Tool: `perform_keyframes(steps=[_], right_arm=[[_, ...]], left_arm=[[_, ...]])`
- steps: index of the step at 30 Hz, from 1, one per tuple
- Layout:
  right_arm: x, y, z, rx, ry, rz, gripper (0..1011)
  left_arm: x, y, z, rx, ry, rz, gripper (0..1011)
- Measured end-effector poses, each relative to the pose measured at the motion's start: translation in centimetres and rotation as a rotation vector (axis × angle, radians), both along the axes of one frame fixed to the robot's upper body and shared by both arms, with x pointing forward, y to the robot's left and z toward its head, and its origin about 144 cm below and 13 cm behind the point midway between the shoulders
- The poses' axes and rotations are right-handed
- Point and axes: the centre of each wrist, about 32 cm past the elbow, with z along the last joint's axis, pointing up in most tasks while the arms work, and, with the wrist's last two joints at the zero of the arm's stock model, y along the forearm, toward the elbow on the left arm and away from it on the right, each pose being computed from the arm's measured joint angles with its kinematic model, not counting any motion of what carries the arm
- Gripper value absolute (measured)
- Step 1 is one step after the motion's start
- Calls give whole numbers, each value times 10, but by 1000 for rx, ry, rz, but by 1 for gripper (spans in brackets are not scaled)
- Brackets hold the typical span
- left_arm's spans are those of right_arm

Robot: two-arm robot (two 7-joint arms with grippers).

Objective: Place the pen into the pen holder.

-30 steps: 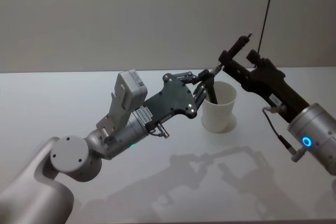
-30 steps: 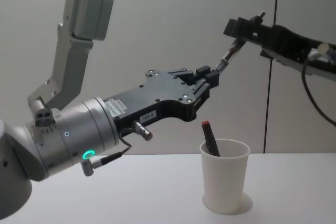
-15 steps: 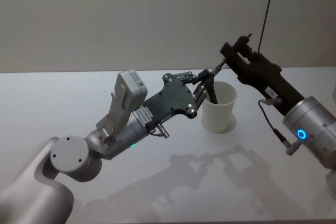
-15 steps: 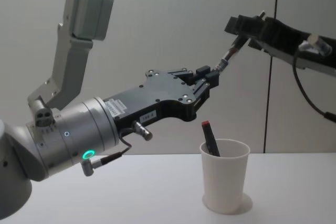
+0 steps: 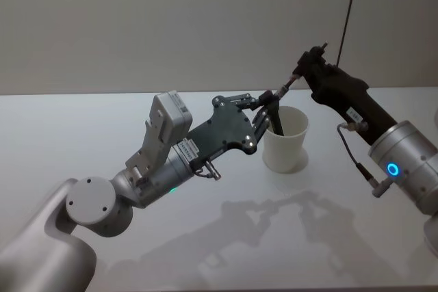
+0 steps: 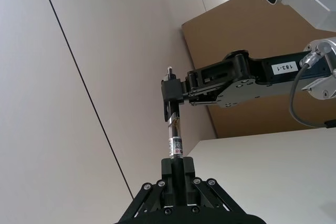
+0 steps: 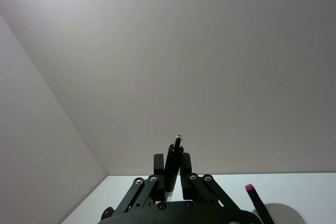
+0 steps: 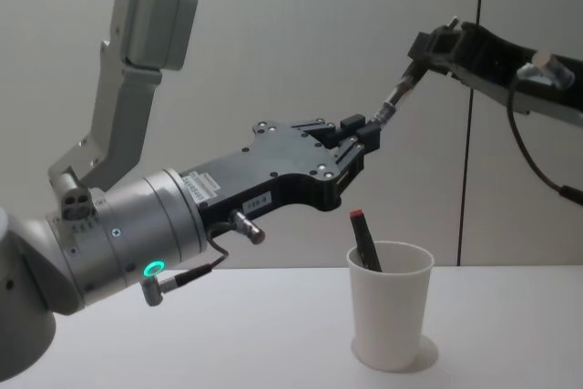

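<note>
Right gripper (image 8: pixel 428 47) rotated, slim pen (image 8: pixel 398 96) pinched

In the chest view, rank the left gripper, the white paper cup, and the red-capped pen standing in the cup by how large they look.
1. Left gripper: looks largest, though it is nearer the camera, which inflates it.
2. White paper cup.
3. Red-capped pen: smallest; just its upper part shows above the rim.

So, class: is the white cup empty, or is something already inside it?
Not empty. The white cup holds a dark red-tipped pen, leaning on the rim with its top sticking out.
</note>
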Motion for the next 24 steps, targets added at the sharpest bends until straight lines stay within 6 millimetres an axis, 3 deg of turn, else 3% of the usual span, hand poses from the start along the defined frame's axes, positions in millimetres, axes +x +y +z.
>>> perform_keyframes(steps=[5, 8, 15, 21, 22, 24], right_arm=[[1, 0, 1, 2, 0, -4, 157], [1, -1, 1, 4, -1, -12, 153], [1, -1, 1, 6, -3, -14, 153], [1, -1, 2, 9, -5, -16, 154], [1, -1, 2, 9, -6, -16, 154], [1, -1, 2, 10, -7, -16, 154]], left_arm=[[0, 0, 0, 0, 0, 0, 135], [0, 0, 0, 0, 0, 0, 209], [0, 0, 0, 0, 0, 0, 407], [0, 0, 0, 0, 0, 0, 639], [0, 0, 0, 0, 0, 0, 639], [0, 0, 0, 0, 0, 0, 741]])
